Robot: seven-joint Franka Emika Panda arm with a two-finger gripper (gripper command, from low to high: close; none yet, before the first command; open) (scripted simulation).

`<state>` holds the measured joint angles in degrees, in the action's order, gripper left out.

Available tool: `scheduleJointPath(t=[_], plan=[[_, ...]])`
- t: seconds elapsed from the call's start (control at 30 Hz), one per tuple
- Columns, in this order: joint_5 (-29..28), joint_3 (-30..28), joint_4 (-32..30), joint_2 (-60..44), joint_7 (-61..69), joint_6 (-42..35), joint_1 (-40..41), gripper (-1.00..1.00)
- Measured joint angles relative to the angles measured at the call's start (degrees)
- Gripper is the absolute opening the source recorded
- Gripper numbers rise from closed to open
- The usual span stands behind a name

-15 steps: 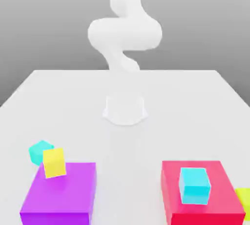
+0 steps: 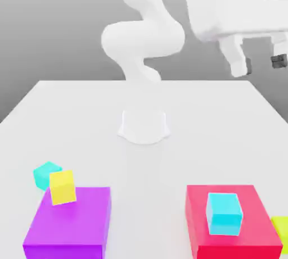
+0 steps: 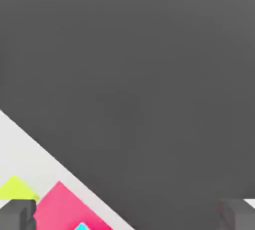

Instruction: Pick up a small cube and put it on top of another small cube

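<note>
The gripper (image 2: pixel 260 67) hangs high above the counter (image 2: pixel 169 100), jaws spread wide and holding nothing. The lime cube (image 2: pixel 280 231) sits beside the red block (image 2: pixel 230 227); the yellow cube (image 2: pixel 62 187) rests on the purple block (image 2: pixel 70 230).

A: State the count of small cubes on the table (image 2: pixel 84 117).
B: Four. One lime cube (image 2: pixel 280 231), one yellow cube (image 2: pixel 62 187), two cyan: one teal cube (image 2: pixel 44 174) and one cyan cube (image 2: pixel 224 213).
A: Count of large blocks?
B: Two. One purple block (image 2: pixel 70 227) and one red block (image 2: pixel 216 241).
A: Count of manipulators?
B: One arm (image 2: pixel 143 39), carrying one gripper (image 2: pixel 259 64) with two fingers (image 2: pixel 239 61).
</note>
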<state>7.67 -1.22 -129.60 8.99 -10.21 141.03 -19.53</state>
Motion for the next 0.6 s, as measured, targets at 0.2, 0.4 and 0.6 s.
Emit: scheduleJointPath(t=[0.2, 0.4, 0.6], plan=[[-0.9, 2.4, 0.7, -12.3, 9.7, 3.4, -5.1, 0.00], [-5.9, 4.4, 1.3, -24.4, 16.4, 6.9, -8.1, 0.00], [-10.9, 4.2, 2.8, -36.6, 18.4, 13.4, -10.9, 0.00]])
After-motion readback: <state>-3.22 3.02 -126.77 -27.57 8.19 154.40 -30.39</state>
